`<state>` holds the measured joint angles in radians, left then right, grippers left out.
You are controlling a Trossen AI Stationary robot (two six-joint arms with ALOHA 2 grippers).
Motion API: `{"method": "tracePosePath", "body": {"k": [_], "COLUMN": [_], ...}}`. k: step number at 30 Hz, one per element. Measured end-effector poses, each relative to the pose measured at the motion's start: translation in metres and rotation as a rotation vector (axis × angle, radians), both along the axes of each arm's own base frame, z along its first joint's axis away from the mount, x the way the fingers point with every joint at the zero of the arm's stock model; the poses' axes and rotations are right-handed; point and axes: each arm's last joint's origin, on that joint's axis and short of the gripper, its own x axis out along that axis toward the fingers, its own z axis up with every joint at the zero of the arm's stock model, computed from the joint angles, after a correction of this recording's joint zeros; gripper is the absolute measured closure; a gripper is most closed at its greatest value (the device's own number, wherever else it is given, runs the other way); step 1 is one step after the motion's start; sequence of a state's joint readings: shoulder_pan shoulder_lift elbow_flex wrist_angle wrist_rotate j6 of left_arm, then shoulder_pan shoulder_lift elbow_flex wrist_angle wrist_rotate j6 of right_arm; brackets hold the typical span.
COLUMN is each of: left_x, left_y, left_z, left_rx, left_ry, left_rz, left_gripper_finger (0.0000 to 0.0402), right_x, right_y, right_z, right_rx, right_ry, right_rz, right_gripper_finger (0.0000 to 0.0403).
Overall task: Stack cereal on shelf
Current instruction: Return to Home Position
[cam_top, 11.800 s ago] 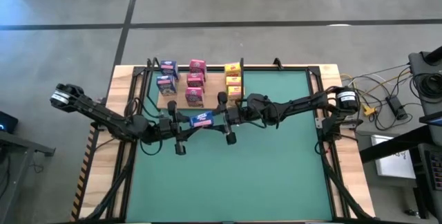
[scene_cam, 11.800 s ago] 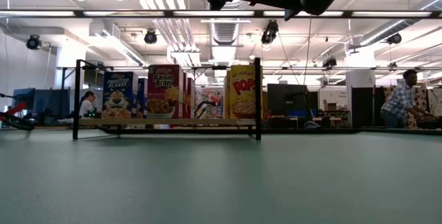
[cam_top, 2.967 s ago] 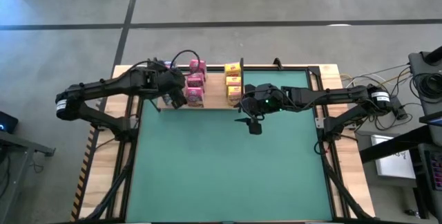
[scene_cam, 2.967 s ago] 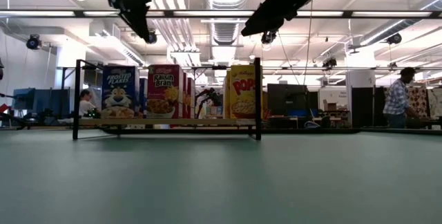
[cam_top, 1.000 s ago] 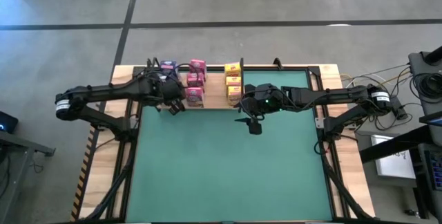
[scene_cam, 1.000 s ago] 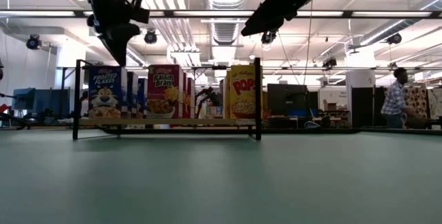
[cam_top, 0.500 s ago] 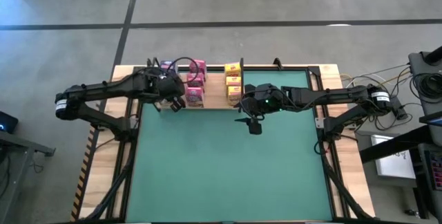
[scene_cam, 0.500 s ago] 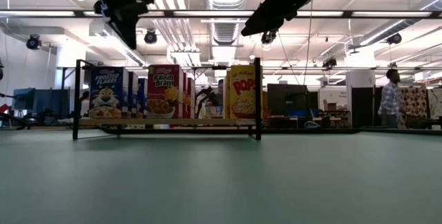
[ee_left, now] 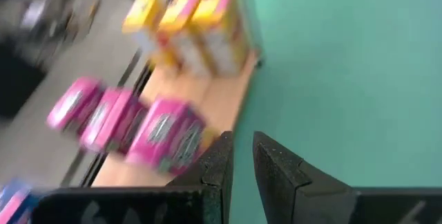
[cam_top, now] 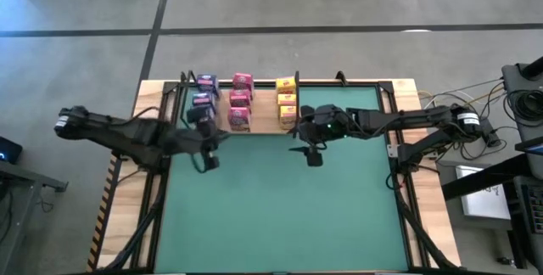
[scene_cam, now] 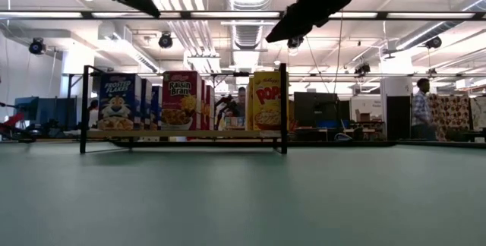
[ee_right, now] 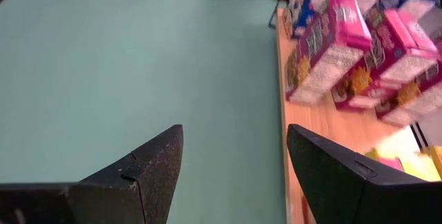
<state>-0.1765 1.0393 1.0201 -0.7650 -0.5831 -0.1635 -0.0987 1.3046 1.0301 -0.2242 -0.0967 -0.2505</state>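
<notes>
The cereal boxes stand upright on the light-wood shelf (cam_top: 263, 115) at the table's far edge, in a blue row (cam_top: 203, 92), a pink row (cam_top: 240, 99) and a yellow row (cam_top: 287, 99). In the low view the blue (scene_cam: 117, 102), pink (scene_cam: 180, 100) and yellow (scene_cam: 266, 100) front boxes face me. My left gripper (cam_top: 206, 162) hangs shut and empty over the green mat, just in front of the shelf's left end. My right gripper (cam_top: 312, 155) hangs open and empty in front of the yellow row.
The green mat (cam_top: 280, 211) spreads from the shelf to the table's near edge. Black frame posts (scene_cam: 283, 108) stand at the shelf's corners. A person (scene_cam: 420, 109) walks in the room behind the table.
My left gripper has drawn back from the blue boxes on the shelf, toward the table's near edge and upward, and has turned as it went. The blue row now shows mostly uncovered from above. The boxes have stayed in place.
</notes>
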Motion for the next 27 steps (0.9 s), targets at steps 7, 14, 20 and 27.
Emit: {"method": "tracePosePath", "body": {"k": [7, 14, 20, 27], "left_x": [-0.026, -0.054, -0.063, -0.057], "left_y": [-0.007, 0.015, 0.037, 0.071], "left_z": [-0.016, -0.004, 0.022, 0.031], "left_rx": [0.096, 0.319, 0.29, 0.289], "left_ry": [-0.257, -0.346, -0.342, -0.203], "left_rz": [-0.16, 0.179, 0.215, 0.337], "left_gripper_finger": [0.0364, 0.0364, 0.0364, 0.0364], "right_x": [0.001, 0.0, 0.0, -0.001], "right_y": [0.0, 0.0, 0.0, 0.001], "right_z": [-0.006, -0.006, -0.006, -0.01], "right_rx": [-0.003, 0.069, 0.085, 0.092], "right_ry": [-0.08, -0.077, -0.074, -0.064], "right_rz": [0.014, -0.029, -0.038, -0.041], "right_gripper_finger": [0.0164, 0.0176, 0.0179, 0.0179]}}
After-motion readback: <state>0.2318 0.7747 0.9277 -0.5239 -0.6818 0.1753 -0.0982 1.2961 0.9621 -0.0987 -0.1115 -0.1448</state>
